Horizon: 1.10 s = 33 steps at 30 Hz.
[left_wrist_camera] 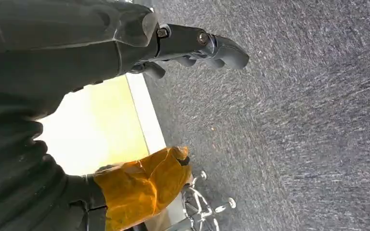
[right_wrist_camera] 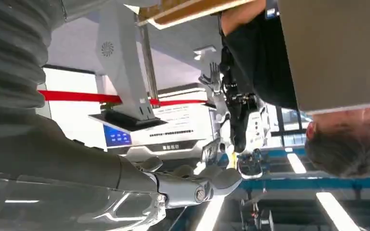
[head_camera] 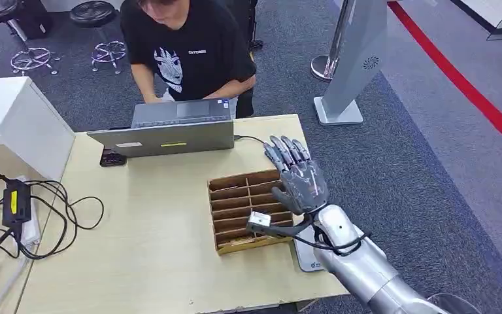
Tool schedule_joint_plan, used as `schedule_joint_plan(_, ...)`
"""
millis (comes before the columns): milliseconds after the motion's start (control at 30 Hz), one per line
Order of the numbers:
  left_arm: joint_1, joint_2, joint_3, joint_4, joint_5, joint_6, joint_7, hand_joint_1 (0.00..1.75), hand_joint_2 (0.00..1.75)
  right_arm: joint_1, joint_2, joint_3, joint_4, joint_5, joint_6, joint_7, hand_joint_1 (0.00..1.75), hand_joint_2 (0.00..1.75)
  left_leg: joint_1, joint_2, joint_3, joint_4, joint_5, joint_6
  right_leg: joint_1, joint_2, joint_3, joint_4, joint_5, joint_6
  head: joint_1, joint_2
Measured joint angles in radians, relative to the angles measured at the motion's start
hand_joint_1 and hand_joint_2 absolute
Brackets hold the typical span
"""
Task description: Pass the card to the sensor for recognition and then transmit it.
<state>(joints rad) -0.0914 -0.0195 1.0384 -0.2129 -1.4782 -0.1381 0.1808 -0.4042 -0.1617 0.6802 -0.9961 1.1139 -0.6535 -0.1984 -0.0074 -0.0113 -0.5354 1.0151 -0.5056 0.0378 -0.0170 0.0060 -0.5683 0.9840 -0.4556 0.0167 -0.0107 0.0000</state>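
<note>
Right robot hand (head_camera: 299, 175) is raised over the far right corner of the brown slotted card tray (head_camera: 225, 193), back of the hand toward the head camera, fingers extended and spread apart, holding nothing. The right wrist view agrees: thumb and finger (right_wrist_camera: 207, 185) stick out into open air with nothing between them.

Left robot hand (left_wrist_camera: 192, 45) hangs off the worktop edge above grey carpet; its dark fingers are extended with nothing in them.

The card: I cannot make out a separate card in any slot of the tray. A pale flat piece (head_camera: 310, 260) lies on the worktop (head_camera: 150, 261) just beside the tray's near right corner, mostly covered by the right forearm. It may be the card or the sensor pad; cannot tell which.

Key relation: the tray's slots run crosswise, left to right, stacked from the far rim toward the robot. The right hand sits at the far end of that stack, so any card in the slots lies below and nearer the robot than the fingertips. The right arm is clearly the nearer one; the left is well apart from the tray.

Judgement: the pick has not begun. The next move likely needs the hand lowered and drawn back toward the tray's near rim, fingers aligned across the slot length.

A person at a laptop (head_camera: 163, 131) sits beyond the tray.
</note>
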Motion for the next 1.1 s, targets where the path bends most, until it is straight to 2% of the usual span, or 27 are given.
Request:
schedule_joint_plan(500,0.0,0.0,0.0,0.0,-0.006,-0.001,0.0,0.0,1.75,-0.036,0.032,0.014,0.122,-0.019,0.004,0.002,0.0,1.75,0.0,0.0,0.0,0.0,0.0,0.0,0.0,0.0,0.0,0.0,0.0,0.0,0.0,0.0)
schedule_joint_plan(1100,0.0,0.0,0.0,0.0,-0.012,-0.002,-0.001,0.0,1.75,-0.073,0.053,0.017,0.194,-0.04,-0.002,-0.004,0.0,1.75,0.0,0.0,0.002,0.0,0.0,0.0,0.0,0.0,0.002,0.0,0.0,0.0,0.0,0.0)
